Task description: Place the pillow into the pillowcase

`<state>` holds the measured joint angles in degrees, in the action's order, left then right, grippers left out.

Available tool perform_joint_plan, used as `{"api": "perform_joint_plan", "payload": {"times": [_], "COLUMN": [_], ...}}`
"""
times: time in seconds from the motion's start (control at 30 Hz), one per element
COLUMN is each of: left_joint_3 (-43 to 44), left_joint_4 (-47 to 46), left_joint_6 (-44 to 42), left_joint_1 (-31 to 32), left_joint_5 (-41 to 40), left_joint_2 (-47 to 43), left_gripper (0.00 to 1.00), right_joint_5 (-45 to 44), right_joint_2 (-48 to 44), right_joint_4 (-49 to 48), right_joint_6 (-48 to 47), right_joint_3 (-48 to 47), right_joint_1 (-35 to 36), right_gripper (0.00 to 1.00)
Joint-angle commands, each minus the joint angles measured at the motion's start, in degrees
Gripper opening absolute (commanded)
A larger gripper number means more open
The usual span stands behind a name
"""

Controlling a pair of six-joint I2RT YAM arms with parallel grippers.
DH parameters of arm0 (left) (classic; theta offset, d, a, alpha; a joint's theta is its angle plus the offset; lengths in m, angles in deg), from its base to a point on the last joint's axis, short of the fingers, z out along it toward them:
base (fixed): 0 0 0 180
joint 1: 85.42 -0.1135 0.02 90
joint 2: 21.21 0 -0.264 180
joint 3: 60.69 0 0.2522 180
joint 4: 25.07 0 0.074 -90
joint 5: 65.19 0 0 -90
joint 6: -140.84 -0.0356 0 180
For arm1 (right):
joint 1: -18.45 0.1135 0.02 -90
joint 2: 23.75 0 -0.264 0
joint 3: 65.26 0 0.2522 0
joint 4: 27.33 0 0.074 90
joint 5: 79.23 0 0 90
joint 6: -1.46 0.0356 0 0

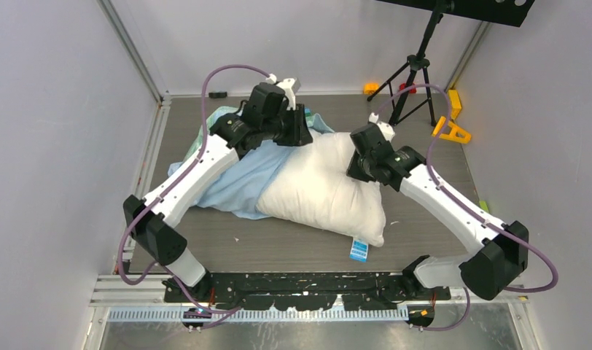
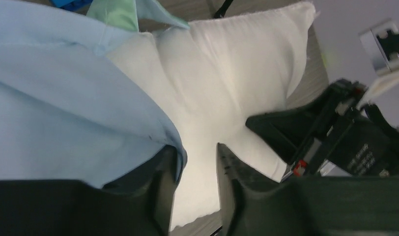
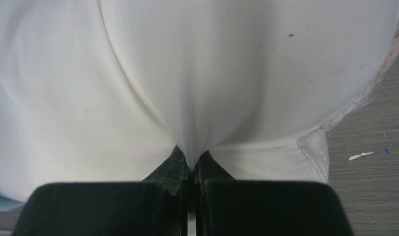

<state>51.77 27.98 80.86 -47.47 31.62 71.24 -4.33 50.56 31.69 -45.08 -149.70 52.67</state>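
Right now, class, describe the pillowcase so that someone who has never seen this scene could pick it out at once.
Start at the grey table and find the plump white pillow at its middle. Bunched against the pillow's far-left side lies the pillowcase. It is the only thin, limp, wrinkled light-blue cloth there, with some mint-green showing at its far edge.

Robot lab test cell, not a home. What shows it: white-and-black left robot arm (image 1: 198, 164) and matching right robot arm (image 1: 446, 197), both bolted to a black perforated base plate (image 1: 308, 281) at the near edge of the grey wood-grain counter (image 1: 293, 248). Plain pale-grey wall panels (image 1: 52, 109) on silver aluminium extrusion posts (image 1: 133, 44) box it in. Purple cables (image 1: 227, 71) loop loose off the arms. Black tripod (image 1: 417, 65) at the far right corner, yellow plastic parts (image 1: 453, 131) beside it.
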Motion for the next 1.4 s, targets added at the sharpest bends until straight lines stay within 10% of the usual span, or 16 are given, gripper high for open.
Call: {"api": "perform_joint_plan", "payload": {"times": [0.0, 0.1, 0.3, 0.7, 1.37], "left_joint_3": [-4.03, -9.39, -21.21, -30.09, -28.17], "left_joint_4": [0.42, 3.22, 6.19, -1.00, -4.83], "left_joint_6": [-0.96, -2.24, 0.98, -1.52, -10.47], "left_joint_1": [2.33, 5.31, 14.09, 19.39, 18.91], "left_joint_5": [-1.47, -9.52, -26.58, -44.49, -50.54], "left_joint_2": [-7.98, -14.35, -23.15, -21.03, -14.08], "left_gripper": [0.47, 0.58, 0.50, 0.45, 0.43], "right_joint_5": [0.82, -0.49, -4.24, -8.18, -9.73], "right_joint_2": [-0.16, -1.19, -4.49, -12.60, -16.76], "right_joint_4": [-8.99, -9.04, -5.12, -0.34, 0.94], "right_joint_6": [4.98, 3.73, 0.60, -0.75, -0.20], "right_joint_3": [4.71, 5.77, 4.49, 7.60, 12.37], "right_joint_1": [-0.13, -0.15, -0.10, 0.32, 0.27], "right_gripper": [0.00, 0.18, 0.54, 0.55, 0.56]}}
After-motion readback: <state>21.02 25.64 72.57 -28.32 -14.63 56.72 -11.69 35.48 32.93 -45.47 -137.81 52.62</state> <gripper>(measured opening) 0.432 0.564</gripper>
